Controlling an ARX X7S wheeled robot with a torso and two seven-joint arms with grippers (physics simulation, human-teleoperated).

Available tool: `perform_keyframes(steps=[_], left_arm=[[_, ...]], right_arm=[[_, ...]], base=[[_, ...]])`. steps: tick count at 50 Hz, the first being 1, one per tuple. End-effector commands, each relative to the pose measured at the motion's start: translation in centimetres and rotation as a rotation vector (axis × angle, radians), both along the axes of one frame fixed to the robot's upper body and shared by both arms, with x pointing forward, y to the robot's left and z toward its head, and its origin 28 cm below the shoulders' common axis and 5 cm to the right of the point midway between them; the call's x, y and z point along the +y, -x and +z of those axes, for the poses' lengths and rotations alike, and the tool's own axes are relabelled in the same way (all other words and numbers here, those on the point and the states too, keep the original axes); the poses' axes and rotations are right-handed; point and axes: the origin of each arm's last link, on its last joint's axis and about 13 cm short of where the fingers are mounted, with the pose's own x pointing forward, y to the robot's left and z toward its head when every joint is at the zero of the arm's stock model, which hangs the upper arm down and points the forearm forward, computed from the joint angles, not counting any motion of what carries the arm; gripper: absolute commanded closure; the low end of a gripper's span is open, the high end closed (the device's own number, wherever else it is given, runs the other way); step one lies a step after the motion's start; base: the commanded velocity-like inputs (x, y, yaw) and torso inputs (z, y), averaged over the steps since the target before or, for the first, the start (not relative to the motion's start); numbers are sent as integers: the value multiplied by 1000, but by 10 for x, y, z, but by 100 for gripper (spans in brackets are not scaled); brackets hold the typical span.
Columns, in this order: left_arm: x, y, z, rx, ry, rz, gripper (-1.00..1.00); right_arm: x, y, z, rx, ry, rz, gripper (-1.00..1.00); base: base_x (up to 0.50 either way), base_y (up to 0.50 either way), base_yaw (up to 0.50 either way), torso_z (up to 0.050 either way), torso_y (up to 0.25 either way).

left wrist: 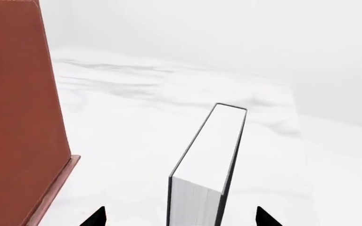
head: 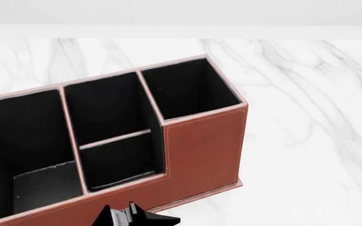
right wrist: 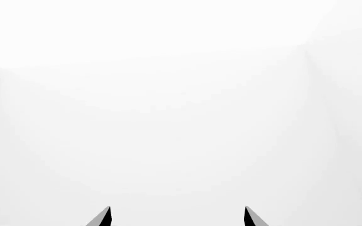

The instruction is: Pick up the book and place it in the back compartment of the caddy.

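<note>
not much robot showing tbh: each wrist cam catches two black pointy fingertips (left wrist: 96, 217), and head cam shows a black-and-grey ribbed tool (head: 130, 217).

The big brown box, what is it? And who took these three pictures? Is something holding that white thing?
A robot with two arms took them, inside a computer simulation. One camera sits on its head and looks down at a marble table. On the table is the brown box, a desk caddy with four open pockets that look empty. The other two cameras sit near each arm's tool, the pincher at its end. The left tool is open, its two tips on either side of a plain white book, which stands beside the caddy. The tips are not touching it, so nothing is held yet. The right tool is open too and sees only blank white.
</note>
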Motion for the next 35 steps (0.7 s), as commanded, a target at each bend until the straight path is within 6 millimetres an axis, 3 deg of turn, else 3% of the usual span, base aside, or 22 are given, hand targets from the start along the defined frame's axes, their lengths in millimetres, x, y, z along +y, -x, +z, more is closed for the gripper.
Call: perform_keyframes(steps=[1,35], left_arm=[[-4,-2,-2,5,-12,-10,-100],[-17,-7,-14,32,-56,-38,-100]], right_arm=[[0,0,0,-1,0,0,-100],[-1,2,2,-8,-2,0,-100]], base=[[0,0,0,0,0],[0,0,0,0,0]])
